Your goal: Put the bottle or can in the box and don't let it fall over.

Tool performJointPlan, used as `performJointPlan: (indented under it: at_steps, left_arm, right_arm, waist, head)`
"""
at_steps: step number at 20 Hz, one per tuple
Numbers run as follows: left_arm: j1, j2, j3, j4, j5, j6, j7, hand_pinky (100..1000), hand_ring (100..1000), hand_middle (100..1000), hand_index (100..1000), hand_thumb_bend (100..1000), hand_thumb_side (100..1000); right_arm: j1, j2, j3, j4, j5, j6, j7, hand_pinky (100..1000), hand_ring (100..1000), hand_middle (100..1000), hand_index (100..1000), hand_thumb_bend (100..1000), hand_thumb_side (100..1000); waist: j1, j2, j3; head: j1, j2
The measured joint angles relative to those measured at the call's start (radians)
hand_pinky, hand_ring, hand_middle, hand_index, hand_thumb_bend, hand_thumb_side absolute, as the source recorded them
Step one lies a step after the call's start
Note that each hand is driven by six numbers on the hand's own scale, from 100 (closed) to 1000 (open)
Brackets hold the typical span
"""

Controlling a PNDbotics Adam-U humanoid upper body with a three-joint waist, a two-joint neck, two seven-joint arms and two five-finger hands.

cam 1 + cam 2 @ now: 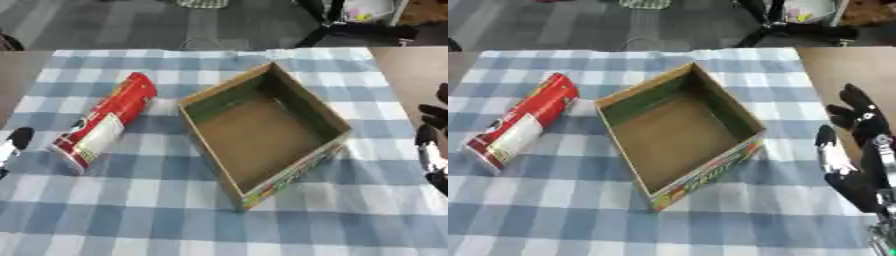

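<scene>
Red and white, the can (103, 121) lies on its side on the blue checked tablecloth (131, 210), just left of the open cardboard box (262, 131) and outside it. My right hand (857, 150) waits at the right edge, fingers straight and upward, holding nothing. My left hand (15, 142) barely shows at the left edge; I cannot tell its fingers.

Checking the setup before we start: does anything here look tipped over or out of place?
Yes. The red cylindrical can lies on its side on the blue checked tablecloth, left of the empty open cardboard box, which sits skewed to the table's edges. Neither hand touches them.
</scene>
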Motion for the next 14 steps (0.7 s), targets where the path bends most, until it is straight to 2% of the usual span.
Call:
performJointPlan:
  at_steps: [3,6,14]
  left_arm:
    - [-0.011,-0.007,-0.007,0.050,-0.003,-0.038,-0.009,697,609,817,776,756,388]
    - [-0.023,-0.016,-0.015,0.082,-0.020,-0.051,-0.022,700,608,818,780,761,391]
    - [-0.051,-0.024,-0.033,0.104,-0.079,-0.008,-0.076,704,610,818,785,765,382]
  right_arm:
    - [0.000,0.000,0.003,0.000,0.000,-0.001,0.001,862,865,1000,934,100,494]
    - [0.000,0.000,0.003,0.000,0.000,0.000,0.003,862,865,1000,934,100,493]
    - [-0.001,0.000,0.003,0.000,0.000,0.003,0.006,863,866,1000,935,100,493]
  waist:
    - [-0.004,0.000,0.000]
    - [-0.005,0.000,0.000]
    - [-0.005,0.000,-0.004]
  head:
    - [0.001,0.000]
    - [0.004,0.000]
    - [0.005,0.000]
